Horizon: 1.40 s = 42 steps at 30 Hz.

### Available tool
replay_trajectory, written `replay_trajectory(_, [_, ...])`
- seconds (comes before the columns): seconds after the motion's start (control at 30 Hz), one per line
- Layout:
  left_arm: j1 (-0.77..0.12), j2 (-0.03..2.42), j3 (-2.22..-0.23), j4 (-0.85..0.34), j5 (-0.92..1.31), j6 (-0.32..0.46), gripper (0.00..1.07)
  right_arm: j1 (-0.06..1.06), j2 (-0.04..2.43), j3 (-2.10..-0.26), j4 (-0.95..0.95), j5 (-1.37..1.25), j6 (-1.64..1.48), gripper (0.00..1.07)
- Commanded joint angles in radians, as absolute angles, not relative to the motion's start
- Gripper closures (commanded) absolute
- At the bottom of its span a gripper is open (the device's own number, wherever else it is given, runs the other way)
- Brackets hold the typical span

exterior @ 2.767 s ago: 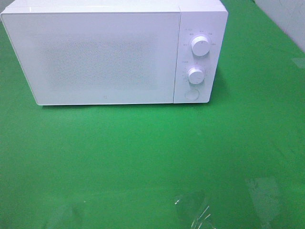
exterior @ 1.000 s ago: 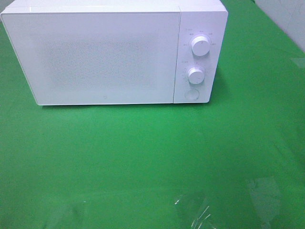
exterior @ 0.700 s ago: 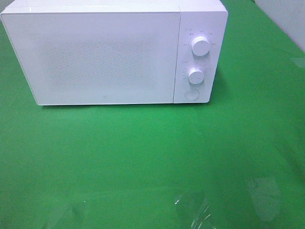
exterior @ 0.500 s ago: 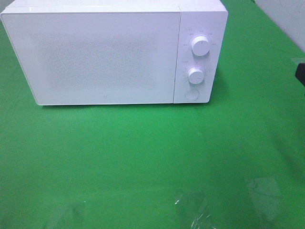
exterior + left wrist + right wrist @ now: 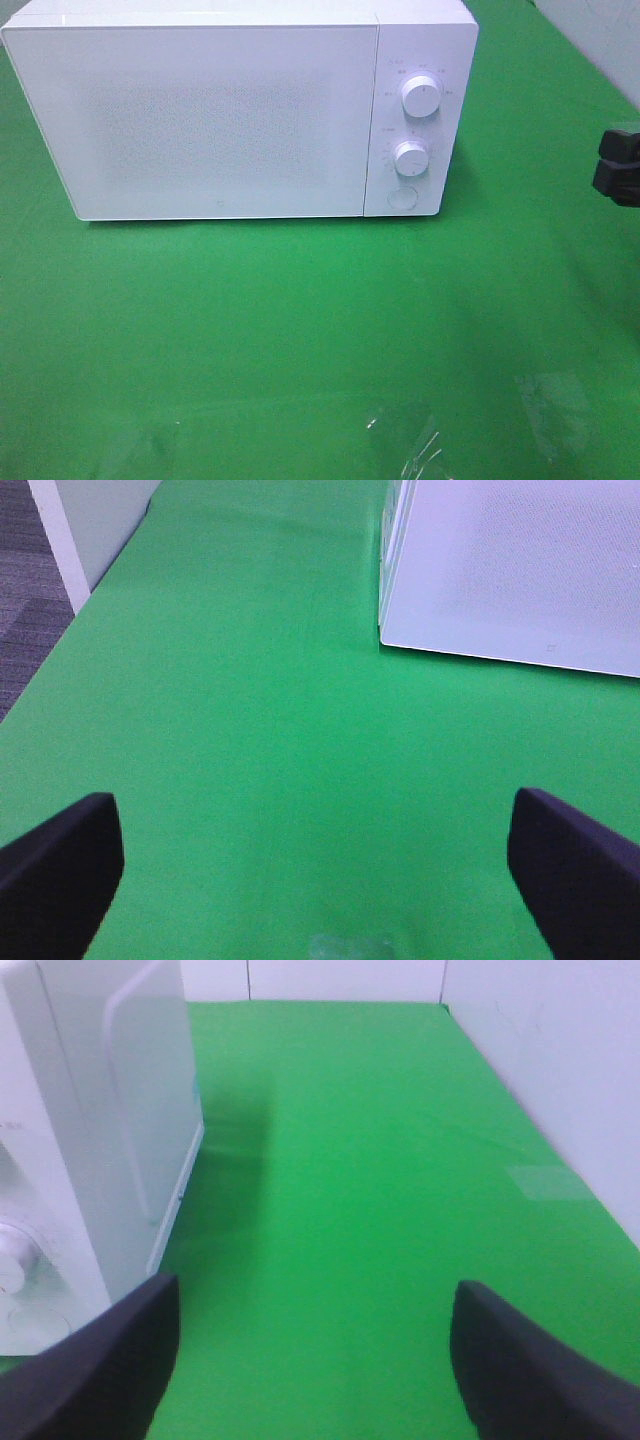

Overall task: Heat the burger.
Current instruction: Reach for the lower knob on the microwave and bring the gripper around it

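Looking across all three views, I find no burger anywhere, neither on the green cloth (image 5: 300, 330) nor near either pincer. The white microwave (image 5: 240, 110) fills the upper left of the high view. Its door (image 5: 200, 120) is shut, and the pale speckled front hides the inside, so I cannot tell whether the burger sits in there. By my reckoning that leaves two readings: either the loading is done and only the heating remains, or nothing has begun.

On the panel right of the door are an upper knob (image 5: 421, 97), a lower knob (image 5: 410, 158) and a round button (image 5: 402, 198), all untouched.

My right pincer (image 5: 615, 168) shows at the right edge of the high view, spread wide and empty. My left pincer (image 5: 315, 875) is likewise spread wide, with bare cloth between its tips.
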<state>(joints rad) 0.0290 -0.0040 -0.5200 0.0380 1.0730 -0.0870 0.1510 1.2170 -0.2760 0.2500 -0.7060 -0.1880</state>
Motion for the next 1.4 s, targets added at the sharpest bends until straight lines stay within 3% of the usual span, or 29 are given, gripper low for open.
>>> replay_trajectory(0.03, [0.030,-0.021,-0.518,0.032,1.069,-0.090,0.10,0.207,1.246,-0.275,0.295,-0.795,-0.242,0.34])
replay_trajectory(0.23, [0.030,-0.021,-0.518,0.032,1.069,-0.090,0.10,0.416,1.373,-0.275,0.531,-1.024,-0.352,0.34])
replay_trajectory(0.63, [0.030,-0.021,-0.518,0.032,1.069,-0.090,0.10,0.765,1.580,-0.311,0.809,-1.256,-0.349,0.34])
replay_trajectory(0.87, [0.030,-0.021,-0.518,0.032,1.069,-0.090,0.10,0.867,1.669,-0.404,0.892,-1.277,-0.357,0.34])
replay_trajectory(1.4, [0.030,-0.021,-0.518,0.032,1.069,-0.090,0.10,0.889,1.842,-0.589,0.909,-1.284,-0.375,0.34])
